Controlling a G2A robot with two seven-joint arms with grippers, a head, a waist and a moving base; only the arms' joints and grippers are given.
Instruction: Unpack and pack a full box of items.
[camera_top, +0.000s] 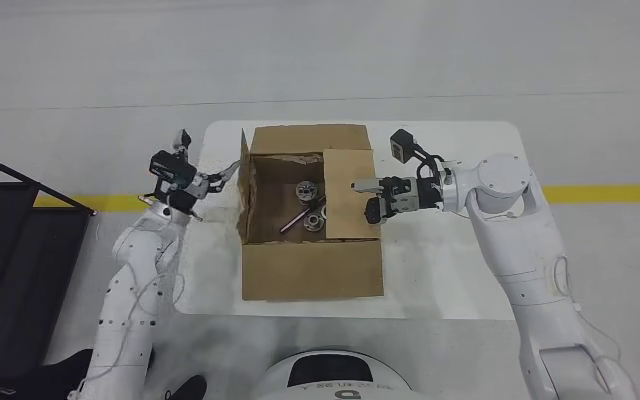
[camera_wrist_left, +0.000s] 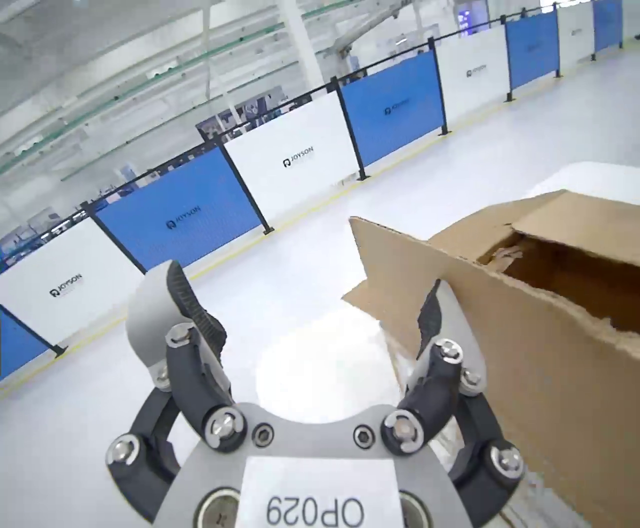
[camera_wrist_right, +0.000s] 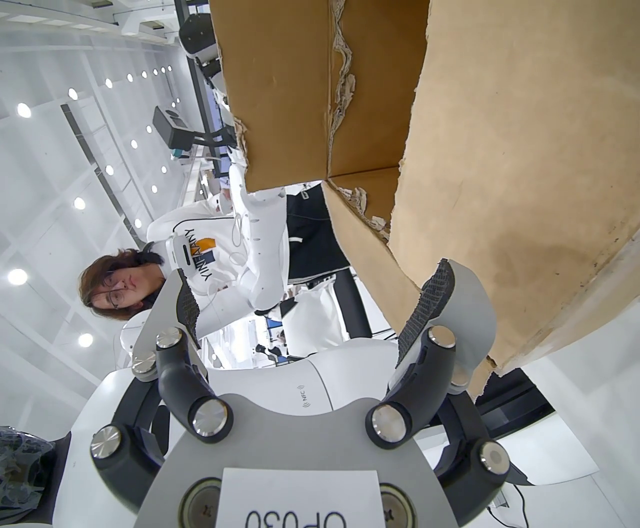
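A brown cardboard box (camera_top: 311, 268) stands open on the white table (camera_top: 450, 280), with several metal parts (camera_top: 307, 205) lying inside. Its left flap (camera_top: 243, 165) stands upright, and its right flap (camera_top: 350, 195) is folded inward over the opening. My left gripper (camera_top: 222, 181) is open just outside the left flap, one fingertip (camera_wrist_left: 430, 312) touching the cardboard (camera_wrist_left: 400, 270). My right gripper (camera_top: 368, 198) is open at the right flap, one finger (camera_wrist_right: 435, 295) over the flap's upper side.
The box's near flap (camera_top: 312, 270) and far flap (camera_top: 308, 138) lie folded outward. Bare table shows to the right of the box. A yellow floor line (camera_top: 590, 192) runs behind the table, and a dark frame (camera_top: 30, 240) stands at the far left.
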